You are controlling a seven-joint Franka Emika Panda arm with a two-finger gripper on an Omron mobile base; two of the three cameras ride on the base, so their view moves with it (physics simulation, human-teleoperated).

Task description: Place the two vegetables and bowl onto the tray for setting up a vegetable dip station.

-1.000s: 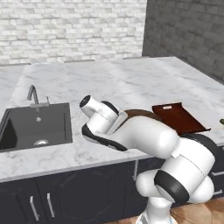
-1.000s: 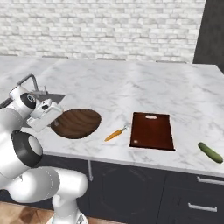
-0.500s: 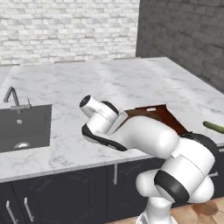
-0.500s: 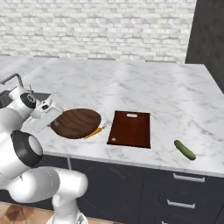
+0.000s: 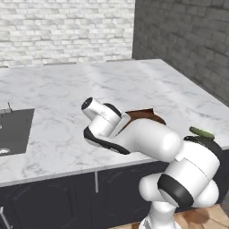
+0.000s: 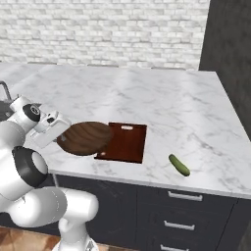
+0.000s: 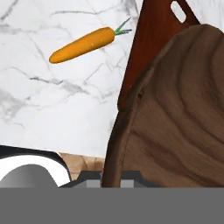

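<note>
**No writing to be read**

Standing here, I can find no text, label, brand, number or sign anywhere. The bowl [image 7: 175,127], the tray [image 6: 126,142], the carrot [image 7: 83,43] and the cucumber [image 6: 179,165] are all bare of marks, and so are the marble surface [image 6: 147,98] and the brick wall [image 6: 108,32].
</note>
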